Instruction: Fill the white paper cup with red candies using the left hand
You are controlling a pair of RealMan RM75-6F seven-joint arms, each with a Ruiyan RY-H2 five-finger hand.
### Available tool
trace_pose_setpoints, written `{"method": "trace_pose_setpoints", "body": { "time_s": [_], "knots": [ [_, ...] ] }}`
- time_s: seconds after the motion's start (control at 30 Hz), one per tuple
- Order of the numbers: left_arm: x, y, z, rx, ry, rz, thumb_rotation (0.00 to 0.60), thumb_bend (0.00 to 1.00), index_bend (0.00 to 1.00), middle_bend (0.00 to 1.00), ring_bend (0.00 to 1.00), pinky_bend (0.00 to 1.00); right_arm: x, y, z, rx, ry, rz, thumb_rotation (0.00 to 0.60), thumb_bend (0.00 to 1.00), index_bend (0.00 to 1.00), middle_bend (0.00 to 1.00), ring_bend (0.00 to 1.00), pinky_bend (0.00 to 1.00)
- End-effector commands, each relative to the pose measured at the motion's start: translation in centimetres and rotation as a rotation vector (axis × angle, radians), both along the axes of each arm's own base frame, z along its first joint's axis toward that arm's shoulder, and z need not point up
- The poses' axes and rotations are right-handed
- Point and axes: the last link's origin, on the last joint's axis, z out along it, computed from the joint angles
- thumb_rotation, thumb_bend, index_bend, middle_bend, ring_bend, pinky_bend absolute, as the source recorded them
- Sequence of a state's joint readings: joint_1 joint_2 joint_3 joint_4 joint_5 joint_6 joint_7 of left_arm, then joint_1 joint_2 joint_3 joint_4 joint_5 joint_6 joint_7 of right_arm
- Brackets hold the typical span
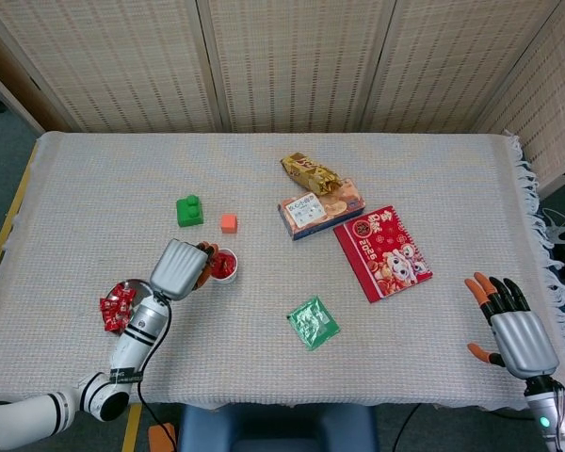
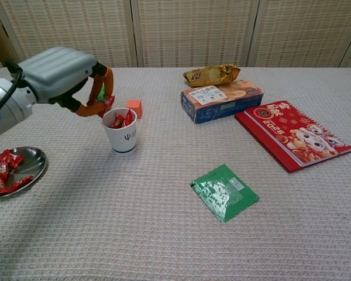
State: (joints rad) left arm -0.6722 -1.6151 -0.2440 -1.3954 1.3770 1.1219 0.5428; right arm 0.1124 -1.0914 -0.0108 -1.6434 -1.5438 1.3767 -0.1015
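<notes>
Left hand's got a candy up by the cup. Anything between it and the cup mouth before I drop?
Nothing visible. The left hand pinches a red candy just above the white paper cup rim; its mouth is open, with candies already inside.

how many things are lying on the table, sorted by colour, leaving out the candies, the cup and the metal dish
Green: 2, the green block and the green packet
Orange: 1, the orange cube
Gold: 1, the gold snack bag
Blue and orange: 1, the biscuit box
Red: 1, the red calendar
Total: 6
</notes>
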Motion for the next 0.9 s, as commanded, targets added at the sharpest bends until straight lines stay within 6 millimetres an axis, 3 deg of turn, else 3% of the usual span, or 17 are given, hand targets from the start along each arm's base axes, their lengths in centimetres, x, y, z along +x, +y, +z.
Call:
{"method": "trace_pose_setpoints", "body": {
  "time_s": [0.03, 0.43, 0.77, 0.9],
  "knots": [
    [0.4, 0.5, -0.9, -0.003, 0.016, 0.005, 0.600, 0.41, 0.63, 0.66, 0.81, 1.00, 0.0, 0.0, 0.1, -0.003, -0.001, -0.001, 0.600, 0.06, 0.00, 0.00, 0.00, 0.00],
    [0.6, 0.9, -3.9, -0.030, 0.056, -0.003, 0.600, 0.41, 0.60, 0.63, 0.81, 1.00, -0.1, -0.1, 0.3, -0.006, -0.008, -0.001, 0.600, 0.06, 0.00, 0.00, 0.00, 0.00],
    [1.3, 1.0, -4.3, -0.026, 0.058, -0.033, 0.600, 0.41, 0.26, 0.35, 0.80, 1.00, -0.1, 0.0, 0.4, -0.010, -0.012, 0.001, 0.600, 0.06, 0.00, 0.00, 0.00, 0.00],
    [1.1, 1.0, -4.1, -0.037, 0.063, -0.024, 0.600, 0.41, 0.20, 0.29, 0.79, 1.00, -0.1, 0.0, 0.5, -0.012, -0.013, 0.003, 0.600, 0.06, 0.00, 0.00, 0.00, 0.00]
  ]
}}
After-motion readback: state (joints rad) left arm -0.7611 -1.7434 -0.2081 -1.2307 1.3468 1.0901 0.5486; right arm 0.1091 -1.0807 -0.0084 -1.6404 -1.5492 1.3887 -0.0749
